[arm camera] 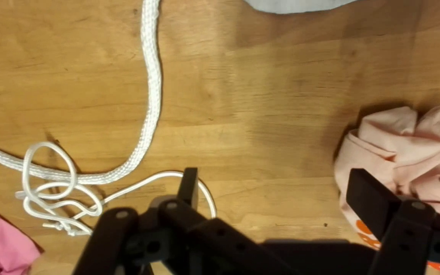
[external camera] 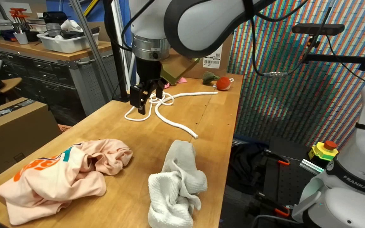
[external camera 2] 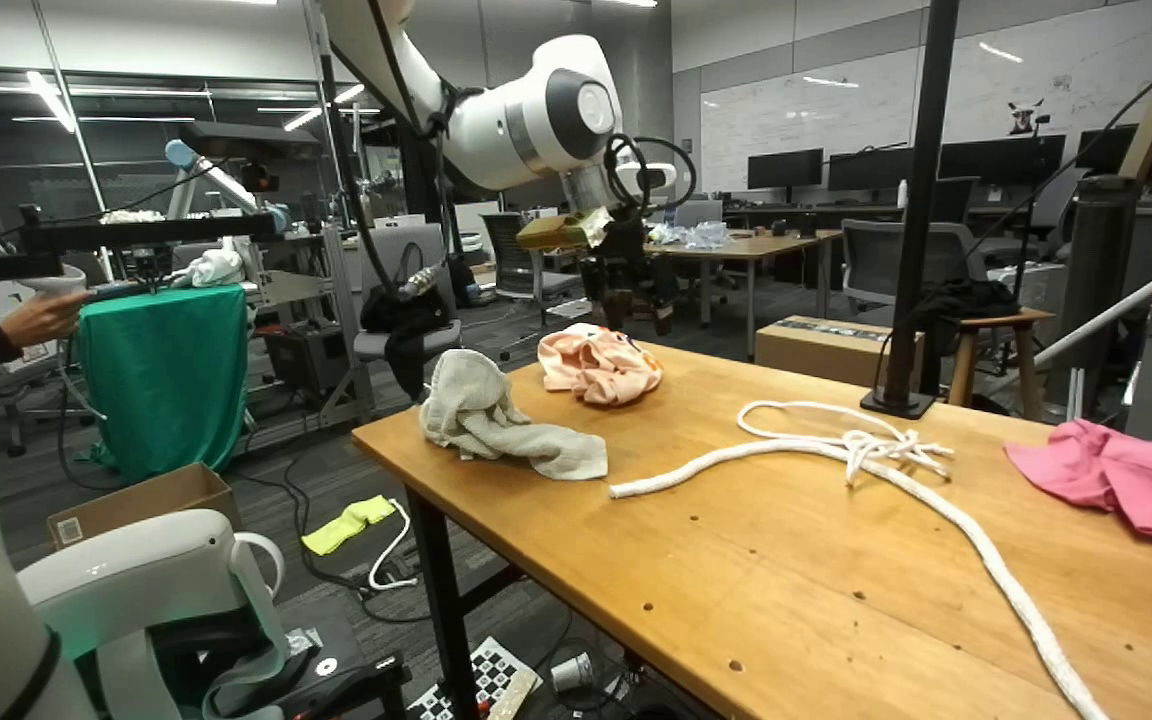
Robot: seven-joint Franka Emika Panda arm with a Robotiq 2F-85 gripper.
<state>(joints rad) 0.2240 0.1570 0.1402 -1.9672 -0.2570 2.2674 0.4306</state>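
Note:
My gripper (arm camera: 275, 185) is open, with nothing between its fingers. It hangs above the wooden table, fingers down, in both exterior views (external camera: 150, 104) (external camera 2: 639, 320). In the wrist view, one finger overlaps a loop of thin white cord (arm camera: 139, 185). The other overlaps the edge of a crumpled peach shirt (arm camera: 407, 149) with orange print. The shirt also shows in both exterior views (external camera: 59, 180) (external camera 2: 601, 365). A thick white rope (arm camera: 153, 88) curves beside the tangled cord. A bunched grey-white towel (external camera: 182, 164) lies near the table's edge; only its rim (arm camera: 300, 5) shows in the wrist view.
A pink cloth (external camera 2: 1126, 475) lies past the cord. A red-orange plush (external camera: 223, 83) and a green plush (external camera: 208, 77) sit by a cardboard box (external camera: 214, 63) at the table's far end. A black post (external camera 2: 911, 220) stands at the table's side. A second arm's base (external camera: 350, 190) stands off the table.

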